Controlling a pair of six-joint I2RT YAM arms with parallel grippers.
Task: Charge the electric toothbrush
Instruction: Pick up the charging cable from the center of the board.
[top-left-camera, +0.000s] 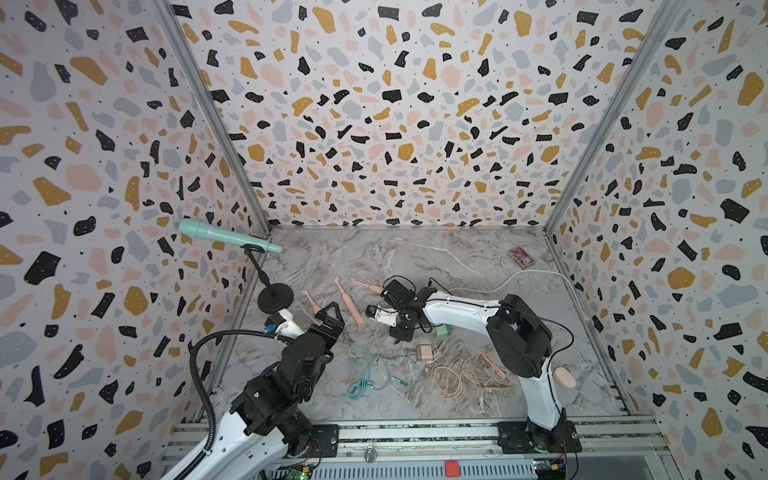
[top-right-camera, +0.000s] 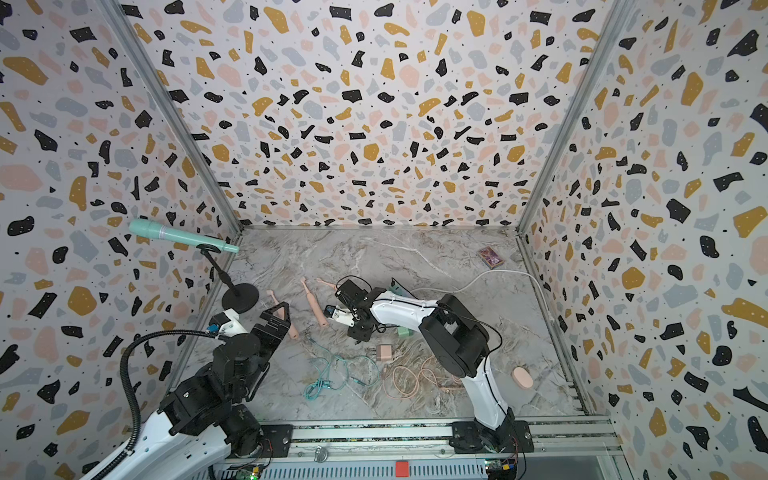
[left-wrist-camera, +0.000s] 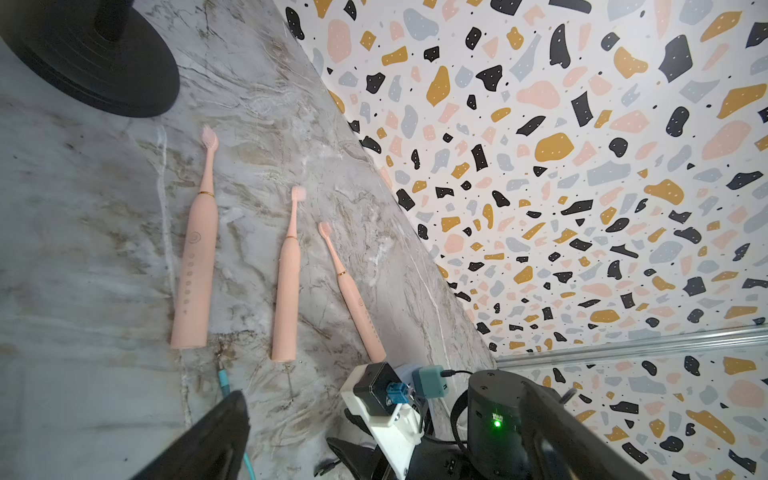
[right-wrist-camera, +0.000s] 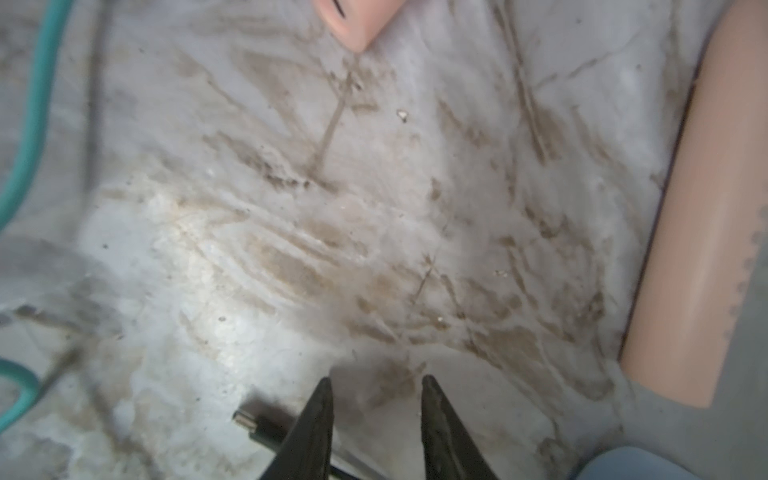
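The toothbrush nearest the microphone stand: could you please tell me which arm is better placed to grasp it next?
Left, probably: the left claw, open, faces that toothbrush from just behind its base, while the right claw sits farther off, past the middle toothbrush.

Nothing readable on show here. The toothbrush (left-wrist-camera: 193, 266) seen from the left wrist carries a round emblem and a row of dots, no legible lettering. The patterned box (top-left-camera: 522, 256) at the back is too blurred to read.

Terrazzo-print walls (top-left-camera: 395, 104) (three sides), grey marbled tabletop (top-left-camera: 449, 266), aluminium corner posts (top-left-camera: 212, 108).
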